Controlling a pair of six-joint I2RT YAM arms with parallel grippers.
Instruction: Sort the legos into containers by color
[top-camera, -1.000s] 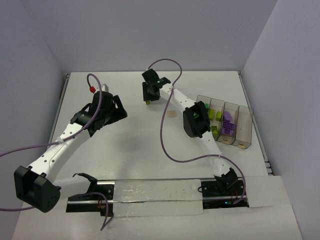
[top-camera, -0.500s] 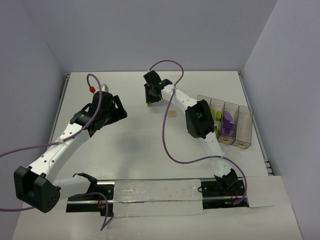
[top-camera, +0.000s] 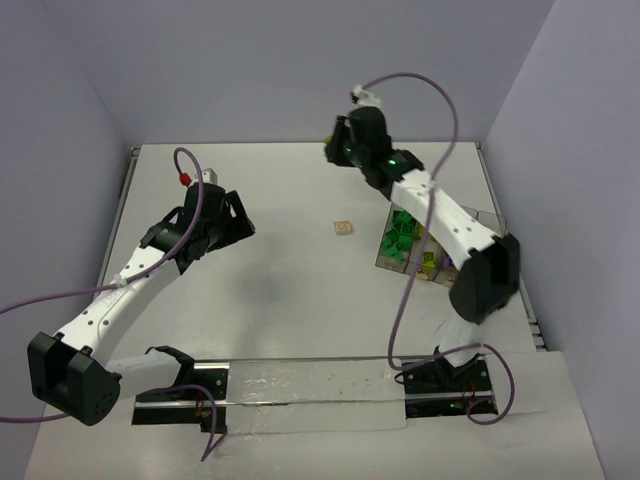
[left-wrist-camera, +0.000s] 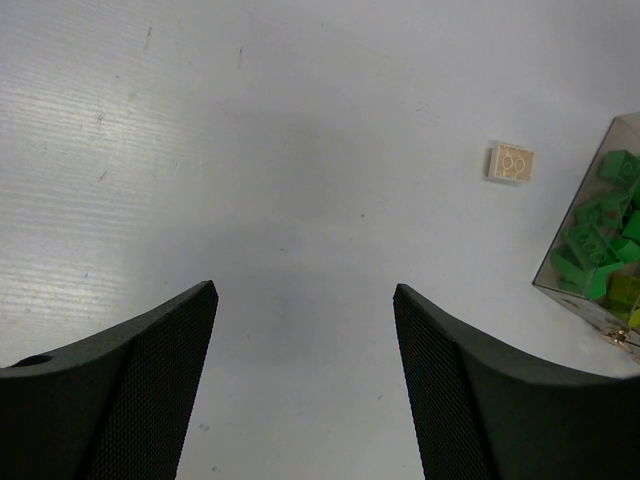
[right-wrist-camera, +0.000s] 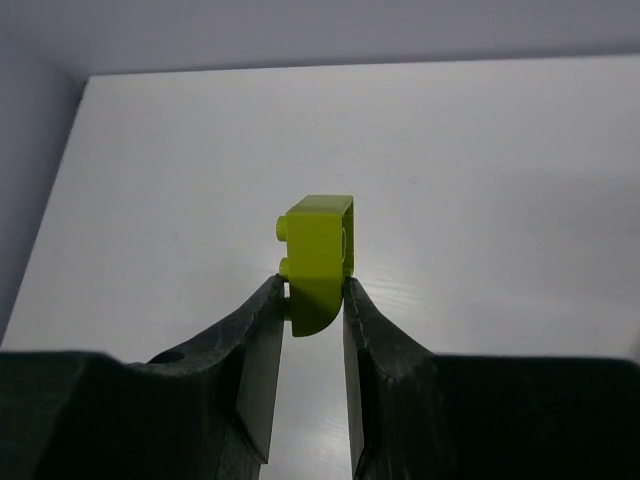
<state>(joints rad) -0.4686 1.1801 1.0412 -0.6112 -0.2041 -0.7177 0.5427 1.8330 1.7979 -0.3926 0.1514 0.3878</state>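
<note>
We see the yellow-green brick (right-wrist-camera: 318, 250) pinched tight between the right fingers (right-wrist-camera: 268, 318), high above the far bench (left-wrist-camera: 300, 150). The left fingers (left-wrist-camera: 150, 380) gape empty, well left of the tan brick (left-wrist-camera: 510, 162) beside the containers (left-wrist-camera: 582, 205).

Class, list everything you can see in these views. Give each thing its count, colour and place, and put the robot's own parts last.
Table: one, white, under everything.
Containers: one joined row, smoky-clear, on the table's right side, partly hidden by the right arm.
Dark green legos: several, in the leftmost compartment.
Yellow-green legos: one clamped aloft, others in the compartment beside the green ones.
Tan lego: one, loose on the table left of the containers.
Cables: two, purple, one along each arm.
Left gripper: one, black, open and empty, over the table's left half.
Right gripper: one, black, shut on a yellow-green lego, high above the table's far side.
</note>
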